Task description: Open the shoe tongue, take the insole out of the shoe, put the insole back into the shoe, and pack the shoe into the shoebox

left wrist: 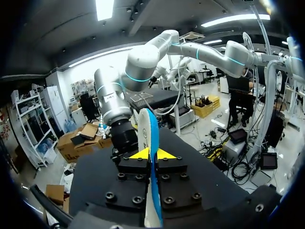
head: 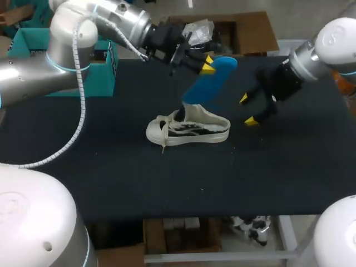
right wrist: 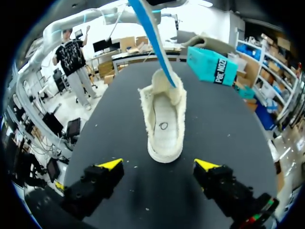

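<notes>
A cream low-top shoe (head: 189, 129) lies on its sole mid-table, toe toward my left. Above it hangs a blue insole (head: 208, 83), tilted, its lower end at the shoe's opening. My left gripper (head: 207, 64) is shut on the insole's upper end; in the left wrist view the insole (left wrist: 148, 133) stands edge-on between the yellow tips of the left gripper (left wrist: 152, 153). My right gripper (head: 247, 110) hovers open to the right of the shoe. In the right wrist view the shoe (right wrist: 164, 119) lies ahead of the open right gripper (right wrist: 159, 164), with the insole (right wrist: 152, 38) slanting down into it.
A teal shoebox (head: 83, 61) stands at the back left of the black table (head: 167, 183), also seen as a teal box (right wrist: 212, 64) beyond the shoe. A brown cardboard box (head: 245, 33) with crumpled plastic sits at the back edge.
</notes>
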Controlling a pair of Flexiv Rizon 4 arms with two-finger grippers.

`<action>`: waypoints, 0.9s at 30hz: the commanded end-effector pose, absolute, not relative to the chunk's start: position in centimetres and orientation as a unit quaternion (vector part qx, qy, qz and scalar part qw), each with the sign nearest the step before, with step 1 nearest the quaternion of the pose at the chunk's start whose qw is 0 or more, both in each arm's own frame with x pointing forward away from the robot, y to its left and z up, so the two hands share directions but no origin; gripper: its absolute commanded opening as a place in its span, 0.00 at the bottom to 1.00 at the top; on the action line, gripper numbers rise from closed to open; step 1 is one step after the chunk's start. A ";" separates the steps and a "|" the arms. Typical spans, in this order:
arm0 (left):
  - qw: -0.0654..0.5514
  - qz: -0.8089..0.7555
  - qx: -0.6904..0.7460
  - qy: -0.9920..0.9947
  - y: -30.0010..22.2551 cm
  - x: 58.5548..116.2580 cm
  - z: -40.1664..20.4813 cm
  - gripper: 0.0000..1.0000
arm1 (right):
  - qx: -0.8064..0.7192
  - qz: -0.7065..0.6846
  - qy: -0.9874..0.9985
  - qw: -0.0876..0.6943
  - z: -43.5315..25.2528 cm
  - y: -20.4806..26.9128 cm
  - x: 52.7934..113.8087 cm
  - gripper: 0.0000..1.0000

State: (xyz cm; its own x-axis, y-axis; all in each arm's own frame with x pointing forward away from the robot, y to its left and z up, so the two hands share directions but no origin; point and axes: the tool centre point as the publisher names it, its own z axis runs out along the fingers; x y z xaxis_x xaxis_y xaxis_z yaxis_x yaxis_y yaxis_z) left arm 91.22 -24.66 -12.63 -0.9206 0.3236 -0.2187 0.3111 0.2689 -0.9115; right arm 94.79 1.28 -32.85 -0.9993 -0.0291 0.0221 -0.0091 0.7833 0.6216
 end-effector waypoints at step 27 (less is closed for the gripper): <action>-0.172 0.743 0.012 -0.647 -5.7 86.3 -8.3 0.00 | 0.026 -0.069 -0.996 0.053 -31.9 11.9 98.8 1.00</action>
